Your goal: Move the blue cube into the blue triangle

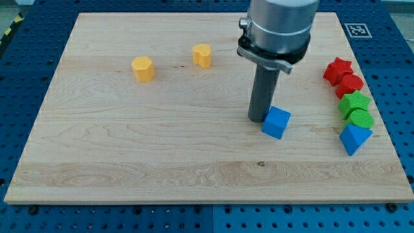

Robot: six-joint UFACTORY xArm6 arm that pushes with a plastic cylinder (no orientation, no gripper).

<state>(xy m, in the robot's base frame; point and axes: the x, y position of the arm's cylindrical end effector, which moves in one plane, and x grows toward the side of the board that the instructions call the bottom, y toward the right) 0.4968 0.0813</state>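
My tip (pixel 258 119), a bare rod gripping nothing, touches the blue cube (pixel 277 122) on its left, with the blue triangle (pixel 354 138) lying farther right.

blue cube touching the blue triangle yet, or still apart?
Apart. The blue cube sits to the view's left of the blue triangle, with bare board between them. My tip is against the cube's left side.

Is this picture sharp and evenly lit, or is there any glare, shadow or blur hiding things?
Camera view: lighting is soft and even, with no strong glare on the wooden board. The blue cube and blue triangle are sharp, casting only faint shadows. My tip sits at the cube's left edge, clearly visible. The arm's grey housing is cropped at the view's top, with a mild sheen.
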